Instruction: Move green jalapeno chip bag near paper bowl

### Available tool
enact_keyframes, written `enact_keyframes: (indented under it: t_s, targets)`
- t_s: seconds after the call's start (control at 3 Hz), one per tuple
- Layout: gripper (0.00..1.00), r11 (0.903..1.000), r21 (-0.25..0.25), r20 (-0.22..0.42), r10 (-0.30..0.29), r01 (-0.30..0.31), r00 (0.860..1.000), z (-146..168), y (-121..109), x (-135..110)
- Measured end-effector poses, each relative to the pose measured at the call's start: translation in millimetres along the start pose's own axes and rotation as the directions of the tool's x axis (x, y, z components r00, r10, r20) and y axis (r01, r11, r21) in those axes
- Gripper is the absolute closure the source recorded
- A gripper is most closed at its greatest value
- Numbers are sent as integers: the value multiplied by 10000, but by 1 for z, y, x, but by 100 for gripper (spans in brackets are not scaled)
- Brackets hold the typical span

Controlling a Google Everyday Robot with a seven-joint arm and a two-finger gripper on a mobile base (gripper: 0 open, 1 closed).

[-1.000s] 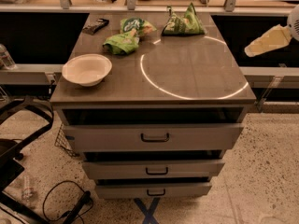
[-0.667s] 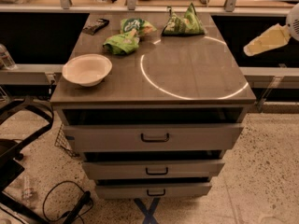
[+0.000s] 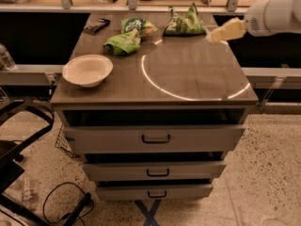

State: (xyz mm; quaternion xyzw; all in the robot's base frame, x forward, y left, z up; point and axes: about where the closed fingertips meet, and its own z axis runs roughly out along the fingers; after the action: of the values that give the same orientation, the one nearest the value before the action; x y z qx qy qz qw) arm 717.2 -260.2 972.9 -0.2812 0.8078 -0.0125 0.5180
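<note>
The green jalapeno chip bag (image 3: 185, 22) stands peaked like a tent at the back of the tabletop, right of centre. The paper bowl (image 3: 87, 70) sits near the table's front left corner. My gripper (image 3: 225, 31) comes in from the upper right on a white arm; its pale fingers hang over the table's back right part, just right of the jalapeno bag and apart from it. Nothing shows in the gripper.
A rounded bright-green bag (image 3: 122, 44) and a small green bag with a white-and-yellow label (image 3: 136, 25) lie at the back centre-left. A dark flat packet (image 3: 96, 26) lies at the back left. The cabinet (image 3: 155, 138) has three drawers slightly ajar. Cables and a chair base are on the floor at the left.
The gripper has moved left from beyond the table's right edge to over the back right of the tabletop, close to the jalapeno bag. The bags and bowl have not moved.
</note>
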Motion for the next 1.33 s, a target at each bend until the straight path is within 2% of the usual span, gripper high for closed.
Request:
enact_keyframes:
  t_s: [0.33,0.67,1.0,1.33]
  targets:
    - [0,9943,-911,1114,654,-553,9916,64,4,-30]
    - [0,9894,-1172,1822,1061,-856,9775,103,1,-59]
    - [0,9899,-1136,1861,1055,-852,9769,101,-1,-61]
    - [0,9910,-830,1753,1186,-1054,9774,134,10,-53]
